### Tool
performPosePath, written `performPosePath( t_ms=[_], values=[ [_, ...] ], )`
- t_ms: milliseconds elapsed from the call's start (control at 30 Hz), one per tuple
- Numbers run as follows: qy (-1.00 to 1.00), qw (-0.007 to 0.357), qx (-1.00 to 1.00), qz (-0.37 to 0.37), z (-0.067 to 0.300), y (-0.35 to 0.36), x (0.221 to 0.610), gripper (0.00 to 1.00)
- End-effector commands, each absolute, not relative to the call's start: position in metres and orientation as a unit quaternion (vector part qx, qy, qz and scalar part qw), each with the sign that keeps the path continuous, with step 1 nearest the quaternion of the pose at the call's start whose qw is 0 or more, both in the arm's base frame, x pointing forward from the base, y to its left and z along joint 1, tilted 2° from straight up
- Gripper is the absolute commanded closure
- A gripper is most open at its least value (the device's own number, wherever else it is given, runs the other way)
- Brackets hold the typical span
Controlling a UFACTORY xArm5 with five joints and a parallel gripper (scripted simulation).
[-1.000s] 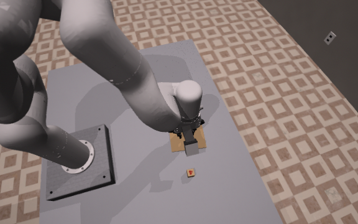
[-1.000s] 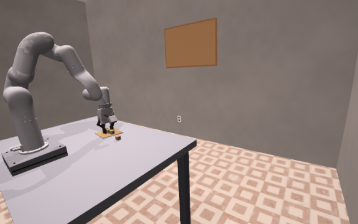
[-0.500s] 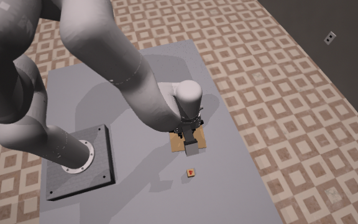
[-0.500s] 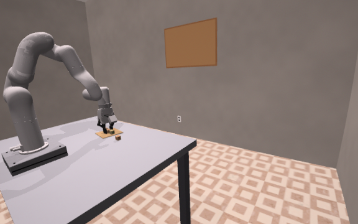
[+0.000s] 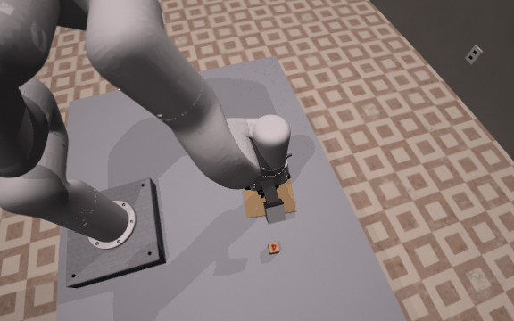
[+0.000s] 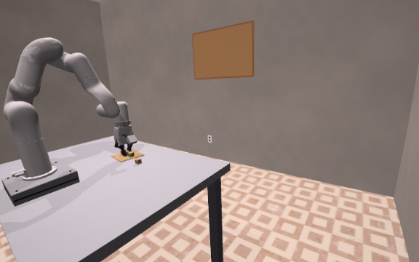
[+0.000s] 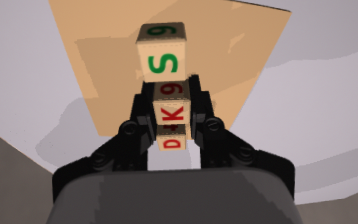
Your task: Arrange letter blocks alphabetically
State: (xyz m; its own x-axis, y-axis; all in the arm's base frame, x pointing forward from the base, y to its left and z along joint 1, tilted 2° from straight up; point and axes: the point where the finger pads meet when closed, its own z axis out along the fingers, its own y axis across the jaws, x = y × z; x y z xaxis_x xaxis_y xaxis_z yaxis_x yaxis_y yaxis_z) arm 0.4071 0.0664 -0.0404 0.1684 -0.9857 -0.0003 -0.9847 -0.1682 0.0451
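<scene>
The tan mat (image 5: 254, 209) (image 6: 119, 158) (image 7: 92, 30) lies flat on the table. In the wrist view three blocks stand on it in a row, letters on top: the green S block (image 7: 163, 61) (image 6: 131, 154) nearest the camera, the red K block (image 7: 172, 112) in the middle, the small-looking red D block (image 7: 171, 143) beyond it near the mat's far edge. Whether D is fully on the mat cannot be told. My gripper (image 7: 172, 89) straddles K, with both fingers against its sides. The fourth block (image 5: 274, 247) (image 6: 138, 161), with a red mark on top, sits off the mat.
The grey table (image 5: 203, 285) (image 6: 97, 204) carries the robot's base plate (image 5: 145, 254) (image 6: 42, 191). The S and D blocks stand close on either side of the fingers. The table's far edge lies beyond the mat.
</scene>
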Motion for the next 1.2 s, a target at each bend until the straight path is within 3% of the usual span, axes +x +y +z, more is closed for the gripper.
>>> performPosePath(
  t_ms=[0,867,1167],
  values=[
    [-0.645,0.016,0.764,-0.014,-0.039,0.067,0.409,0.79],
    [-0.645,0.016,0.764,-0.014,-0.038,0.067,0.409,0.79],
    [-0.645,0.016,0.764,-0.014,0.010,0.066,0.411,0.79]
  ],
)
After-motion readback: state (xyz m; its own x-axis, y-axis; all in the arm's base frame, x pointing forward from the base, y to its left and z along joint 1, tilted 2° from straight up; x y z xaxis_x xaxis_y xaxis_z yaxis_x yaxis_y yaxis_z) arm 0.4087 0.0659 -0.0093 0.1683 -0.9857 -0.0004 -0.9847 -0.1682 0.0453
